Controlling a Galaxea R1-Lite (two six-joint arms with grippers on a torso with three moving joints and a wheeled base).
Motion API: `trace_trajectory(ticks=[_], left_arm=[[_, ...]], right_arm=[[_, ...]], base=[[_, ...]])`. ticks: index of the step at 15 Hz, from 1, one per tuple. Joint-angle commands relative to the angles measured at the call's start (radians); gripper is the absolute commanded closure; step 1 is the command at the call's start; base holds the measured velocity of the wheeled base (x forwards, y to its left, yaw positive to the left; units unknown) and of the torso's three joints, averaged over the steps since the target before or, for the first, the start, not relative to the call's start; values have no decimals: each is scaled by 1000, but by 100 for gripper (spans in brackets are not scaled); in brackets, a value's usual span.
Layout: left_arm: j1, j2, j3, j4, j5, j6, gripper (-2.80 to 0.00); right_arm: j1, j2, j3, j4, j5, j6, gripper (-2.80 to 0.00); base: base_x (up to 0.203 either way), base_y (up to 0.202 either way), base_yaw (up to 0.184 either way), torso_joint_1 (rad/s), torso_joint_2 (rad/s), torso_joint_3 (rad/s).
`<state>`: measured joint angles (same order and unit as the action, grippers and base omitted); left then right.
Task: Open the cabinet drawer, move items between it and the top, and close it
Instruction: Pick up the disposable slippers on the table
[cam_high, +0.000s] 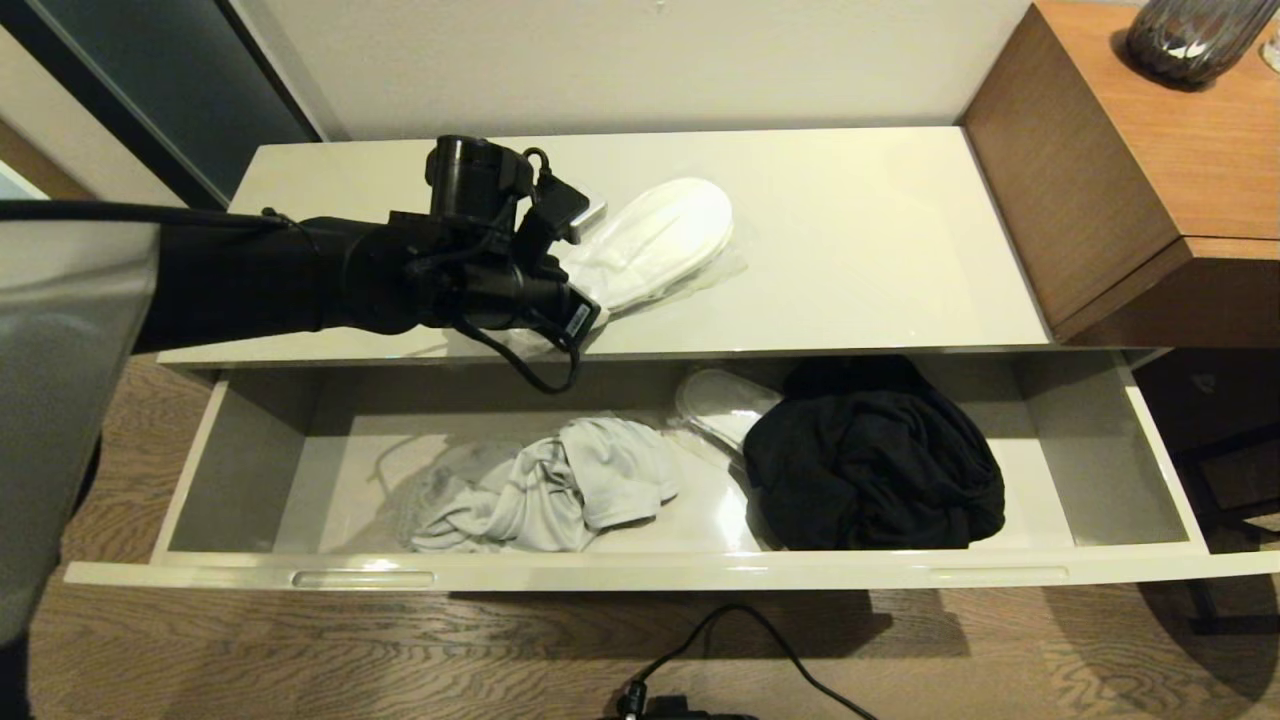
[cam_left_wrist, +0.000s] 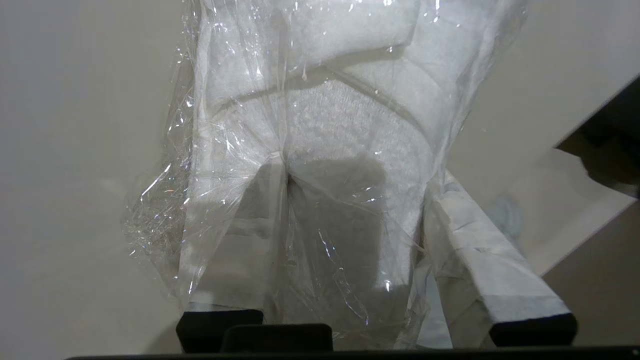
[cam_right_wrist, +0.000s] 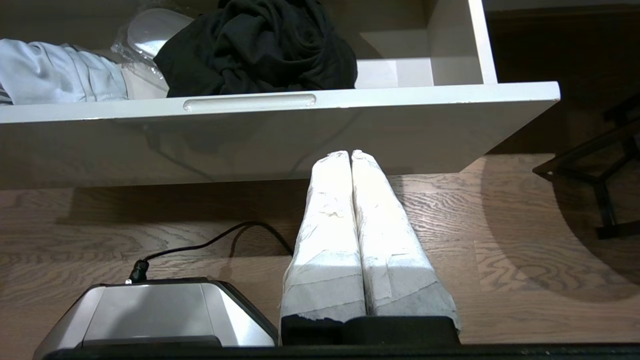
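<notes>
Head view: cabinet drawer (cam_high: 640, 572) stood open, grey garment (cam_high: 545, 490) and black garment (cam_high: 875, 460) inside. Left gripper (cam_left_wrist: 350, 200) over the top (cam_high: 860, 240), fingers spread astride the sleeved slippers (cam_high: 655, 240). Right gripper (cam_right_wrist: 352, 157) closed, low by the drawer front. Likely next: close on the slippers.
</notes>
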<state>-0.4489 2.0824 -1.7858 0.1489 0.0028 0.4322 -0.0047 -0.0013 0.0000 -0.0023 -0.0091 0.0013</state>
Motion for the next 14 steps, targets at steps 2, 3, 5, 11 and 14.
trace_trajectory(ticks=[2,3,5,11,14], left_arm=[[-40,-140,99,-1,0,-75,0],[-53,-157,120,-2,0,-101,0],[-69,-198,146,5,0,-118,0],[-133,-353,264,24,9,-160,0],[-234,-499,363,81,31,-187,0]], right_arm=[[0,1,3,1,0,-1,0],[0,1,3,1,0,-1,0],[0,1,3,2,0,-1,0],[0,1,3,-1,0,11,0],[0,1,3,-1,0,11,0]], base=[[0,0,0,0,0,0],[0,0,0,0,0,0],[0,0,0,0,0,0],[0,0,0,0,0,0],[0,0,0,0,0,0]])
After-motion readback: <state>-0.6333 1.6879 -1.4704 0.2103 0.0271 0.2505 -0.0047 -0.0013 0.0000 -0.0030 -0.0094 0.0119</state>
